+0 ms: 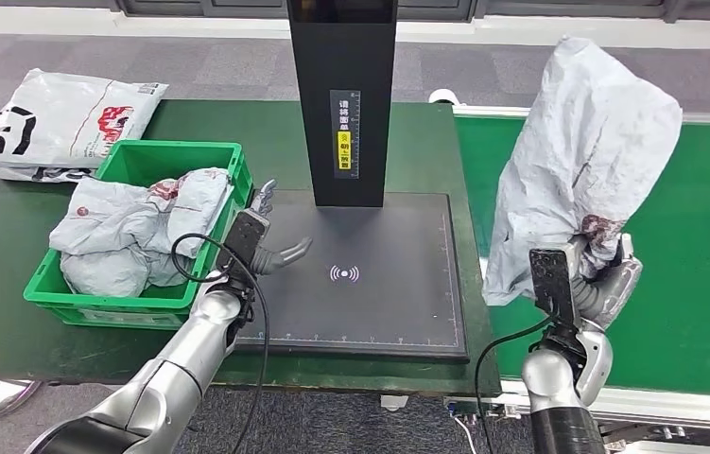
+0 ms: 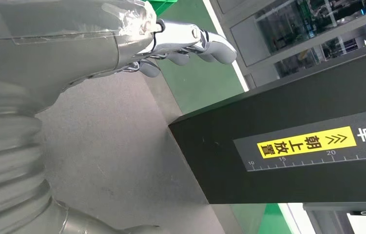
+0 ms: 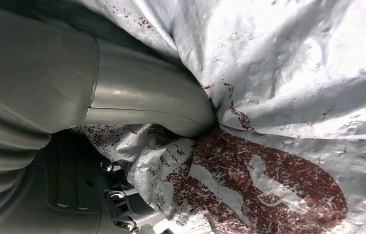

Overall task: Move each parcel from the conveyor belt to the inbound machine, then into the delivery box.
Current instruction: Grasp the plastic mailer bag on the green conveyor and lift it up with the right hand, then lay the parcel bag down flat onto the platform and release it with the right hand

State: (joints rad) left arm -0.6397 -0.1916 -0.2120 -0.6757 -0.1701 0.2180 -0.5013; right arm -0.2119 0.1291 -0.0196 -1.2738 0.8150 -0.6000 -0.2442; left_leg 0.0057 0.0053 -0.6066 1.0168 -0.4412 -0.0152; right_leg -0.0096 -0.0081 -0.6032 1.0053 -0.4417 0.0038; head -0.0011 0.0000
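In the head view, a crumpled grey parcel bag (image 1: 585,156) is held upright by the right hand (image 1: 604,284) above the green conveyor belt (image 1: 701,246), to the right of the black scanning pad (image 1: 370,274) of the inbound machine (image 1: 341,95), while the left hand (image 1: 261,241) is seen empty with fingers spread above the pad's left edge, beside the green delivery box (image 1: 209,156) holding grey parcels (image 1: 133,232). In the left wrist view, the spread fingers (image 2: 210,44) are recorded near the machine's black column (image 2: 288,156). In the right wrist view, the thumb (image 3: 151,105) is pressed into the bag's red-printed plastic (image 3: 268,122).
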